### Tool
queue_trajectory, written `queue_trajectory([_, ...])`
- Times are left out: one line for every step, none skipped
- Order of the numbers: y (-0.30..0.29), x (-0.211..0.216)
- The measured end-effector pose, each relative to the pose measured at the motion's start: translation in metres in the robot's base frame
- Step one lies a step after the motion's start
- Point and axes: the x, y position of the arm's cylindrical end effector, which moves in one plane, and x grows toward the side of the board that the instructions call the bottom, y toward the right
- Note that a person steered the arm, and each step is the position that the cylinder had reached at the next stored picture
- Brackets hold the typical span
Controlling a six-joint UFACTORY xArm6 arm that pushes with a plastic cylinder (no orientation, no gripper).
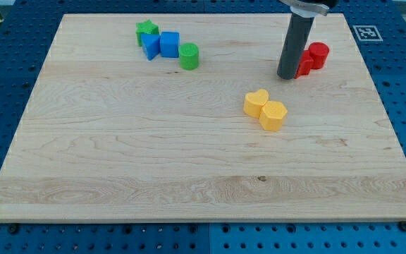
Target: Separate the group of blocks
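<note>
A group of blocks sits at the view's top left: a green star (146, 29), a blue triangular block (151, 48), a blue cube (169, 44) and a green cylinder (189, 56), all touching in a row. My tip (286, 76) rests on the board at the view's top right, far from that group. It stands right beside a red block (304, 65), which touches a red cylinder (318, 55). A yellow heart (256, 103) and a yellow hexagonal block (273, 116) touch each other below and to the left of my tip.
The wooden board (118, 155) lies on a blue perforated table. A black-and-white marker tag (366, 32) sits just off the board's top right corner.
</note>
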Motion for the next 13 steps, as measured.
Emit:
queue_trajectory([0.002, -0.004])
queue_trajectory([-0.045, -0.005])
queue_trajectory([-0.091, -0.011])
queue_trajectory([-0.088, -0.034])
queue_trajectory([-0.101, -0.067])
queue_trajectory([-0.142, -0.083])
queue_trajectory([-0.185, -0.083])
queue_trajectory([-0.223, -0.083])
queue_trajectory([-0.25, -0.083])
queue_trajectory([-0.275, -0.083])
queue_trajectory([-0.281, -0.083])
queue_trajectory([-0.285, -0.083])
queue_trajectory([-0.301, -0.087])
